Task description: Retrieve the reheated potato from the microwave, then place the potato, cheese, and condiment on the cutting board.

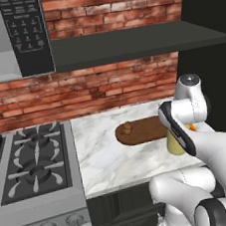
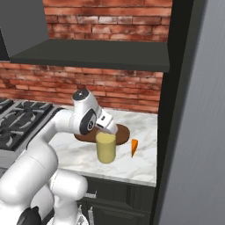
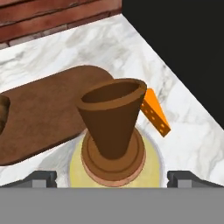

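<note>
The potato [image 1: 127,128] already lay on the left end of the cutting board [image 1: 147,131], so the first part of the job looked done, and the arm had turned to the condiment [image 2: 106,147]. That pale yellow bottle stood upright on the marble worktop [image 1: 106,161], just in front of the board's right end, off the wood. In the hand view the brown neck and cap of the bottle rose straight up the middle, and the claw [image 3: 112,177] hung directly above it with its two dark fingertips [image 3: 41,177] spread wide, one to each side of the bottle's shoulders and not touching it. Nothing was held.

The cheese [image 2: 134,147] sat on the worktop just right of the bottle, near the board's right end but apart from it, close to the dark wall at the worktop's edge.

By my reading, this was the approach for the bottle grasp. The next move would call for a straight descent so the fingers pass the flared cap and bracket the neck or the body, then a firm close. The cheese so close on the right left little room for a stray finger, and a tall bottle could tip if nudged.
</note>
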{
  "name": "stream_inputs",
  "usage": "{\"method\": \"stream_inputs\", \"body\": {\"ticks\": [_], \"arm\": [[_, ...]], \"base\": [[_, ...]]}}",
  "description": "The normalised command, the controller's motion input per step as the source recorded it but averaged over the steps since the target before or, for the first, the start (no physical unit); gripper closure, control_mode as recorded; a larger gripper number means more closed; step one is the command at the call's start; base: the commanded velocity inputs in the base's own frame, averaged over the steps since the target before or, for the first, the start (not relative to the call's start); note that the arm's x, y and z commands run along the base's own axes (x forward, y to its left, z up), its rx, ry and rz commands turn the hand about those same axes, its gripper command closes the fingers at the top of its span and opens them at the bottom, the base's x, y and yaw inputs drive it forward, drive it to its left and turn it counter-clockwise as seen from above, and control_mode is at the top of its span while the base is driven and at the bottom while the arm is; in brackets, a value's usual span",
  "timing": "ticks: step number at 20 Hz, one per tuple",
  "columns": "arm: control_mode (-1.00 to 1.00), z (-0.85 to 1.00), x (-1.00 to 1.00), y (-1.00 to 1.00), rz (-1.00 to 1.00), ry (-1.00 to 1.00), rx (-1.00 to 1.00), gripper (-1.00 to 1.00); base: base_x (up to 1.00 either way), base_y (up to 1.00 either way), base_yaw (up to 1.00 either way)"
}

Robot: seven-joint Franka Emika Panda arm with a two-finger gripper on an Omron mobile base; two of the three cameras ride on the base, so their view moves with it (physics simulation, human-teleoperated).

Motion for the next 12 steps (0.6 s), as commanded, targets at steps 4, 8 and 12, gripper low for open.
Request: {"method": "stream_inputs", "body": {"ticks": [4,8,12], "arm": [[-1.0,-0.09,0.18,-0.13,0.0,-0.06,0.0,-1.0],[-1.0,-0.13,0.17,-0.05,0.0,-0.03,0.0,-1.0],[-1.0,-0.11,0.1,-0.01,0.0,-0.01,0.0,-1.0]], "base": [[0.0,0.0,0.0],[0.0,0.0,0.0],[0.0,0.0,0.0]]}}
